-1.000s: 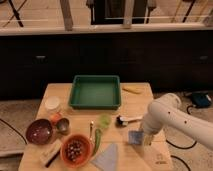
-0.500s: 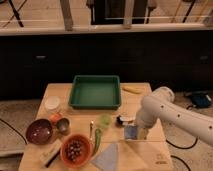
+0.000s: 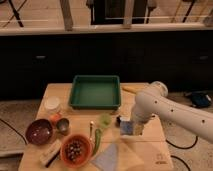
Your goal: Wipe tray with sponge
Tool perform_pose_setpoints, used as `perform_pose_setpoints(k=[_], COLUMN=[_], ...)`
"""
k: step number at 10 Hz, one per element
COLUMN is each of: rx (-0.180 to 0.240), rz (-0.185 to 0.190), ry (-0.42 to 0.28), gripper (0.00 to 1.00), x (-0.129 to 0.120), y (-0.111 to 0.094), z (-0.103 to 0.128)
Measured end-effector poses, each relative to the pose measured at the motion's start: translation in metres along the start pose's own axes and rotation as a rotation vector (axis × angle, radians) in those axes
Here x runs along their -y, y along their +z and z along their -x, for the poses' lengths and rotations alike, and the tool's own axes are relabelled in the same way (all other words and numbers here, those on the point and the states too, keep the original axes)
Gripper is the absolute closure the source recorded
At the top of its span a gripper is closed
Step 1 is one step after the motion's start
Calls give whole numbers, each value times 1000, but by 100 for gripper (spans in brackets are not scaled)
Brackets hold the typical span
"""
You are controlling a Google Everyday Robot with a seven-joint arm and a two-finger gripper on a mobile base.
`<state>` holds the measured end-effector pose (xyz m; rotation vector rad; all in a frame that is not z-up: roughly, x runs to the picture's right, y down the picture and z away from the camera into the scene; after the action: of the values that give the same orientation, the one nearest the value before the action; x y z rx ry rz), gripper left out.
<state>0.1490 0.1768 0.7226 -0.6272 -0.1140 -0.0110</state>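
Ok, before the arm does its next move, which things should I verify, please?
1. The tray is bare inside, ready for wiping: ok.
2. The gripper is raised with the sponge, over the right side of the table: ok.
3. The sponge is actually gripped: ok.
4. The sponge is on the tray: not ok, it is in front of the tray's right corner.
5. The orange bowl is well left of the gripper: ok.

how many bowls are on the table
2: a dark red bowl at the table's left front, and an orange bowl to its right, nearer the front edge. The gripper is over the table's right side; its arm could hide something small.
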Motion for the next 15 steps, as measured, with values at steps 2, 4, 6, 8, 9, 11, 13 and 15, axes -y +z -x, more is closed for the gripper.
perform_pose_setpoints(k=[2, 4, 6, 8, 9, 11, 13, 15], rx=[-2, -5, -7, -9, -9, -13, -8, -7], rz=[-11, -22, -37, -55, -62, -79, -90, -111], ry=[-11, -12, -19, -24, -29, -28, -32, -33], gripper=[99, 99, 99, 99, 99, 99, 99, 99], x=[10, 19, 32, 49, 56, 68, 78, 94], y=[-1, -1, -3, -3, -4, -2, -2, -3], z=[9, 13, 18, 21, 23, 22, 25, 25])
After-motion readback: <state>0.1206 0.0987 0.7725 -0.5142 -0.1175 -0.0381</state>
